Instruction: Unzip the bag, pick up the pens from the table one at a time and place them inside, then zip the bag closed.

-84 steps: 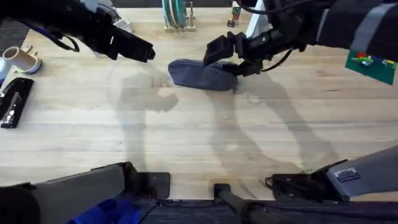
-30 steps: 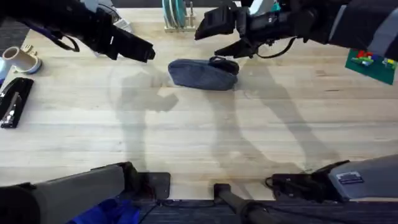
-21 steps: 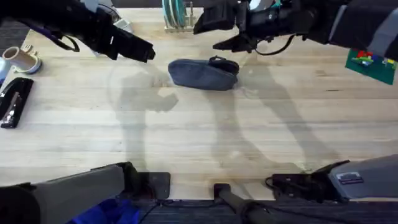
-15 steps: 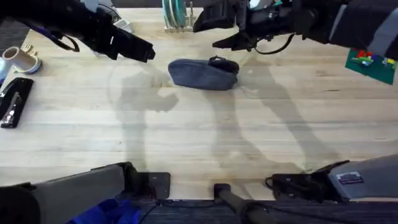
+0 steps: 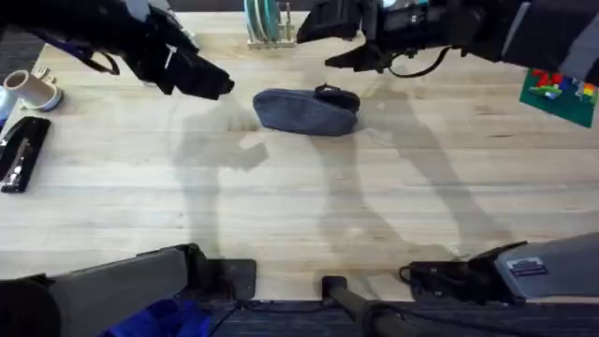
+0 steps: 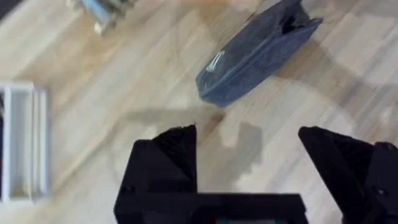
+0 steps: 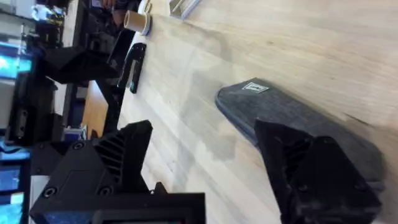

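Observation:
The blue-grey bag [image 5: 304,111] lies on the table [image 5: 299,206] near its far middle, with a dark gap at its right end. My right gripper [image 5: 325,39] hovers open above and beyond that end, holding nothing. In the right wrist view the bag [image 7: 273,109] lies past the spread fingers [image 7: 124,155]. My left gripper [image 5: 218,84] hangs open to the bag's left, apart from it. From the left wrist, the bag [image 6: 252,56] sits beyond the gripper [image 6: 249,162]. The pens are out of view.
A black stapler [image 5: 19,154] and a cream cup [image 5: 33,89] lie at the left edge. A rack with plates [image 5: 267,23] stands at the far edge behind the bag. A green plate with bricks [image 5: 560,94] is at the right. A white tray [image 6: 22,143] sits near the left arm.
My right gripper has let go of the bag's right end and lifted back toward the far edge, open. The bag stays put. The left gripper has shifted slightly.

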### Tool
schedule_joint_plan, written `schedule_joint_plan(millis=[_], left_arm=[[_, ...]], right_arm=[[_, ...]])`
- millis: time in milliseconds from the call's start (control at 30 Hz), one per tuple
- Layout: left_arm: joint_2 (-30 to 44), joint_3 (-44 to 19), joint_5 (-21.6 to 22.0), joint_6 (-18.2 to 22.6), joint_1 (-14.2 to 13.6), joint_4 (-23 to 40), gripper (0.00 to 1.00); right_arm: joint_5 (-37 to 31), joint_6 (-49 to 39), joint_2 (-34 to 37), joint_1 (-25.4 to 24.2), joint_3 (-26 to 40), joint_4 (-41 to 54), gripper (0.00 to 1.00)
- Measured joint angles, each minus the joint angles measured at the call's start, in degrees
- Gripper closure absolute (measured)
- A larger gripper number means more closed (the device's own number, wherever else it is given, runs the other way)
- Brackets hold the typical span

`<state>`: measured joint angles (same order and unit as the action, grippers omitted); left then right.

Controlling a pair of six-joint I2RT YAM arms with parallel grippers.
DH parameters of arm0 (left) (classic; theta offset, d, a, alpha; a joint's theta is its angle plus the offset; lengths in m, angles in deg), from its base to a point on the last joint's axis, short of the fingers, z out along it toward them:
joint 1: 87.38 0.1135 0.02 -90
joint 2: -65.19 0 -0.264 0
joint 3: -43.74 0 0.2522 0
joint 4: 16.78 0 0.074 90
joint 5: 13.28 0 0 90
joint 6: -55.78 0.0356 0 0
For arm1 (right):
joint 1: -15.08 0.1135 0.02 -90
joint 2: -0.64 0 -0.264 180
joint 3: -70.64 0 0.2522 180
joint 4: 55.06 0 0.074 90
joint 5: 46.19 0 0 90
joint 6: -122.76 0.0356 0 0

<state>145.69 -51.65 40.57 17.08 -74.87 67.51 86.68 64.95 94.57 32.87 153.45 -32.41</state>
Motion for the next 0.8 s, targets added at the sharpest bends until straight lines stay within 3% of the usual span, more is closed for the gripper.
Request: schedule_joint_plan(millis=[167, 433, 800], left_arm=[[3.18, -0.07, -3.36, 6.42, 0.00, -1.12, 0.008], [14.86, -0.13, -9.10, 14.75, 0.00, -2.77, 0.008], [24.94, -0.13, -17.46, 29.78, 0.00, -3.11, 0.008]], right_arm=[[0.00, -0.50, 0.00, -0.74, 0.02, 0.02, 0.005], [0.00, -0.70, 0.00, -0.91, 0.02, 0.02, 0.005], [0.00, -0.68, 0.00, -1.80, 0.02, 2.34, 0.005]])
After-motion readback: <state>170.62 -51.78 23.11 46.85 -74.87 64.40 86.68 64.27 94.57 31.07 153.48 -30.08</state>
